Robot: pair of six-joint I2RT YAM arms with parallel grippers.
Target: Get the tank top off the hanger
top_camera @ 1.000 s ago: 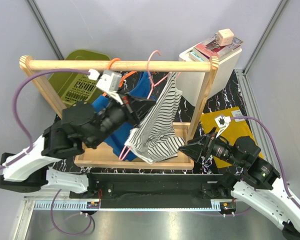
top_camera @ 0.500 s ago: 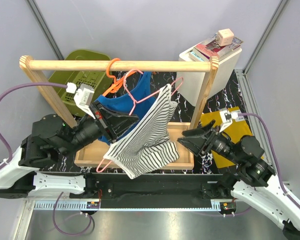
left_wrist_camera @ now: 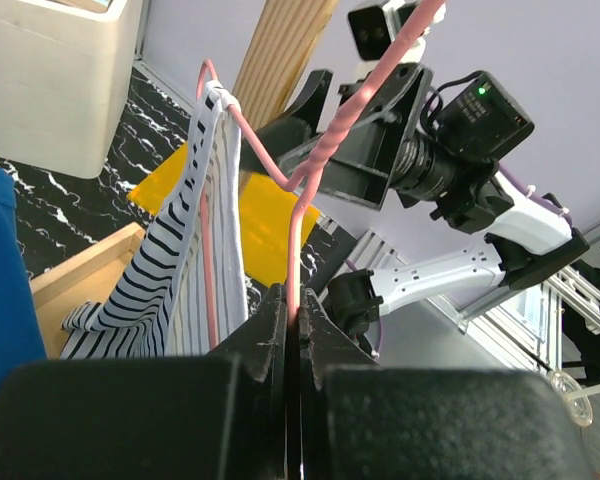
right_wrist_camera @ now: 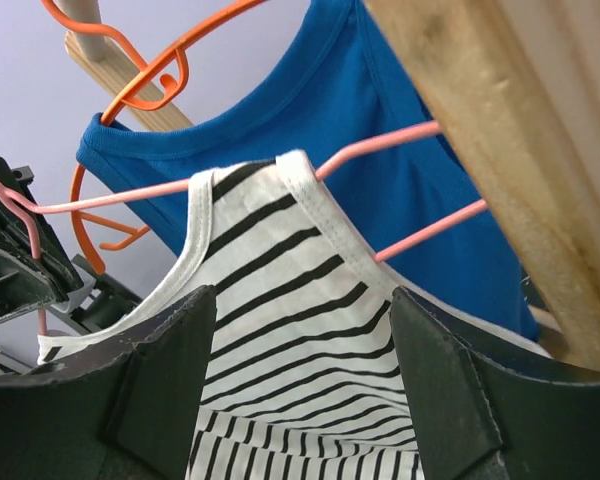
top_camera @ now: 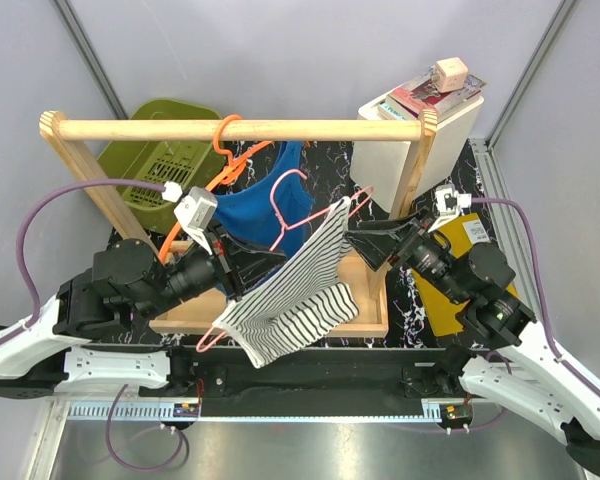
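Writing: none can be read; a white label [top_camera: 475, 232] on the yellow pad [top_camera: 438, 310] and the covers of the books [top_camera: 435, 92] stacked on the white box [top_camera: 420, 145] are too small to make out.
Tank top: the tank top [top_camera: 265, 205] hangs on the hanger [top_camera: 221, 140], whose hook sits over the wooden rail [top_camera: 130, 130] left of its middle; neither gripper touches it.
Left gripper: the left gripper [left_wrist_camera: 293, 325] has its fingers pressed together on the wire of the pink hanger [left_wrist_camera: 294, 240]; the striped garment [left_wrist_camera: 195, 250] hangs from that hanger, off the rail and above the wooden tray [top_camera: 370, 322].
Right gripper: the right gripper [right_wrist_camera: 300, 385] has its fingers [right_wrist_camera: 160, 385] well apart, with the striped garment's shoulder just ahead of the fingertips; whether either finger touches the cloth I cannot tell.
Hidden: in the top view the tank top's lower part is behind the left arm and the striped garment; the hanger's right arm is inside the blue cloth; the green basket [top_camera: 140, 160] is partly behind the rack's post; the left wrist view shows only a strip of blue at its left edge.
Change: a second ago the pink hanger's hook was up at the rail — now it is lower and nearer the arms; the right gripper has come up from beside the tray's right end to the striped shoulder; the tank top and hanger stay on the rail, with more blue cloth showing.
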